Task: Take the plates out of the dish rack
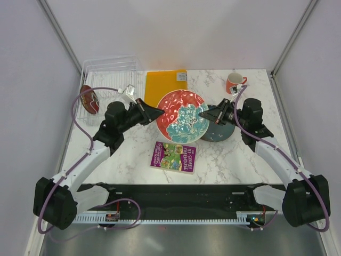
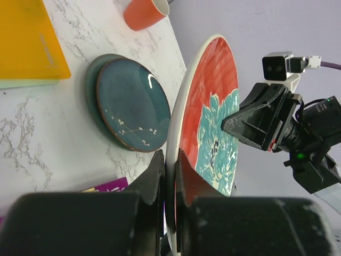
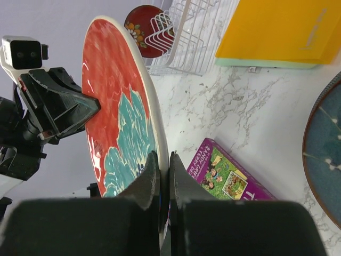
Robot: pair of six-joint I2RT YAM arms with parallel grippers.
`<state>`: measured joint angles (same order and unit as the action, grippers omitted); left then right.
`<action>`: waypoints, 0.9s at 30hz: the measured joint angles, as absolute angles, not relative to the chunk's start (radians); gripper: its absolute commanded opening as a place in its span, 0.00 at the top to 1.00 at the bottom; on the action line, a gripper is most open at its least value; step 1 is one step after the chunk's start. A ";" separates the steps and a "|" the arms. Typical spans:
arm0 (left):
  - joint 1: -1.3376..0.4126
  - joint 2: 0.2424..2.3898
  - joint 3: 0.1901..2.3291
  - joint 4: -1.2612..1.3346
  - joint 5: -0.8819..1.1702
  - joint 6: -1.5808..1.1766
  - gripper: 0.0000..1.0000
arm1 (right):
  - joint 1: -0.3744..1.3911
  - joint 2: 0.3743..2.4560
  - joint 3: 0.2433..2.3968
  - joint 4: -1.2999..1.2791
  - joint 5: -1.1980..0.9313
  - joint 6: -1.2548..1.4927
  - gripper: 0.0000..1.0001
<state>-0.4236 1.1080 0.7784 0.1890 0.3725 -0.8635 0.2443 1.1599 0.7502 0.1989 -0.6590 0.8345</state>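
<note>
The red plate with teal blotches [image 1: 182, 114] hangs above the table's middle, held by both grippers. My left gripper [image 1: 154, 113] is shut on its left rim [image 2: 169, 154], and my right gripper [image 1: 205, 114] is shut on its right rim [image 3: 163, 156]. The glossy dark teal plate [image 1: 219, 132] lies stacked on the grey-green plate [image 2: 90, 90] at the right. The small dark red plate [image 1: 89, 100] stands at the near left end of the clear dish rack [image 1: 109, 72], and also shows in the right wrist view [image 3: 146, 24].
An orange folder [image 1: 166, 85] lies behind the held plate. An orange mug [image 1: 234, 82] stands at the back right. A purple book [image 1: 173, 156] lies on the marble top in front of the plate. Side walls close in the table.
</note>
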 measured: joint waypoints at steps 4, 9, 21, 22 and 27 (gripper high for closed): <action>-0.423 1.130 0.778 0.211 0.376 -0.872 0.35 | 0.246 1.150 0.751 0.176 -0.629 0.815 1.00; -0.440 1.139 0.783 0.168 0.356 -0.853 0.23 | 0.259 1.115 0.782 0.009 -0.542 0.716 1.00; -0.438 0.799 0.786 -0.091 -0.026 -0.626 0.19 | 0.014 1.243 0.829 -0.241 -0.340 0.510 1.00; -0.438 0.776 0.786 -0.103 -0.041 -0.615 0.18 | 0.003 1.264 0.830 -0.241 -0.333 0.503 1.00; -0.438 0.685 0.786 -0.160 -0.115 -0.564 0.18 | -0.041 1.362 0.839 -0.221 -0.369 0.499 1.00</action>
